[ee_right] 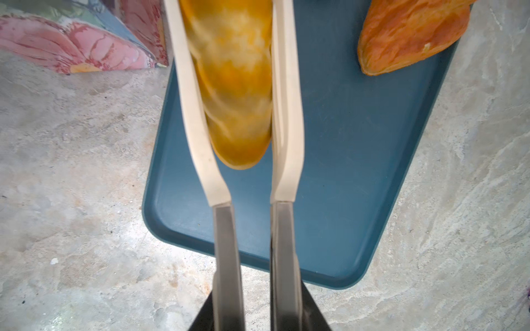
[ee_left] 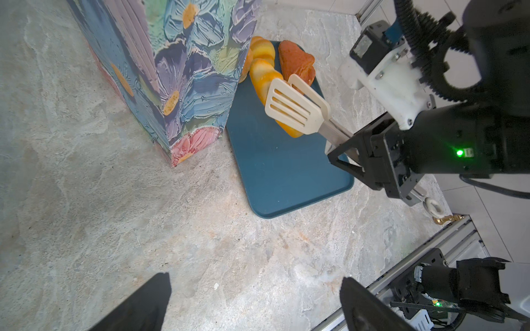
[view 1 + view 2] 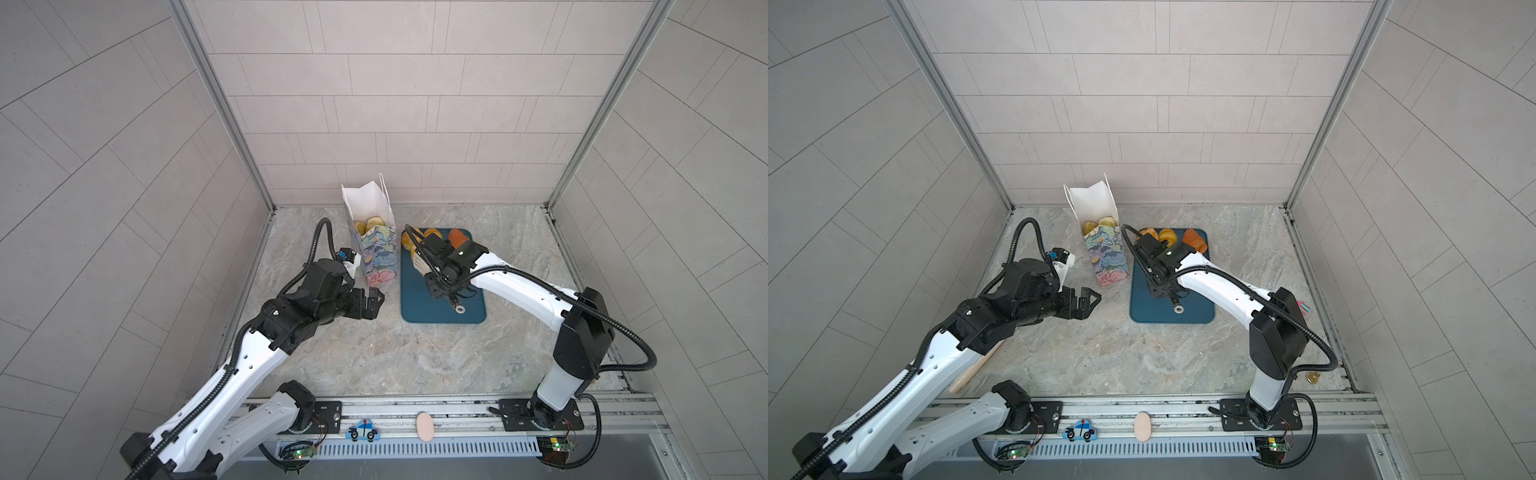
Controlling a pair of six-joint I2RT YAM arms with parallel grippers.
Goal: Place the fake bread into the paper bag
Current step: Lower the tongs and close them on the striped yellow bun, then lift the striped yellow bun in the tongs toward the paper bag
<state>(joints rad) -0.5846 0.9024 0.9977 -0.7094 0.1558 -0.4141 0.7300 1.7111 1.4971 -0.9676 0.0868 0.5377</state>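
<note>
Fake bread (image 1: 235, 86) between right tool's (image 1: 259, 311) tongs (image 2: 289, 107)

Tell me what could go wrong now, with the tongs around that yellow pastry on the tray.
1. The glossy yellow pastry sits between the flat blades of the tongs, held in the right gripper; it might slip out on the lift.
2. The paper bag stands unheld, the left gripper open short of it; a bump from the tongs could tip it.
3. The long pastry may catch on the bag's narrow mouth.
</note>
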